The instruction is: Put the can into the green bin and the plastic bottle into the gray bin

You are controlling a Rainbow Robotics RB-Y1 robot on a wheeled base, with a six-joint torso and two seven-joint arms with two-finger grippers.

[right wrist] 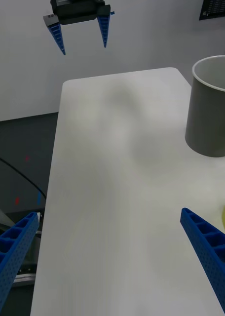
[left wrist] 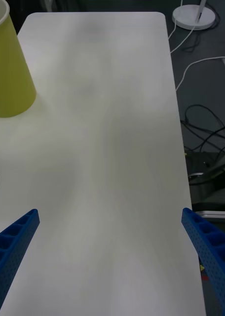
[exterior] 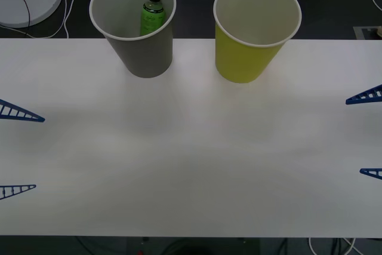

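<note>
The plastic bottle (exterior: 152, 13) is seen upright inside the gray bin (exterior: 143, 58), ahead of the left gripper (exterior: 18, 150), whose fingers are spread and empty. The right gripper (exterior: 367, 134), likewise spread, is nearer the green bin (exterior: 245, 58); no can is seen.

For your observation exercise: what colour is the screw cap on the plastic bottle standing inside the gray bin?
Black, atop the plastic bottle in the gray bin; the front view shows it best.
</note>
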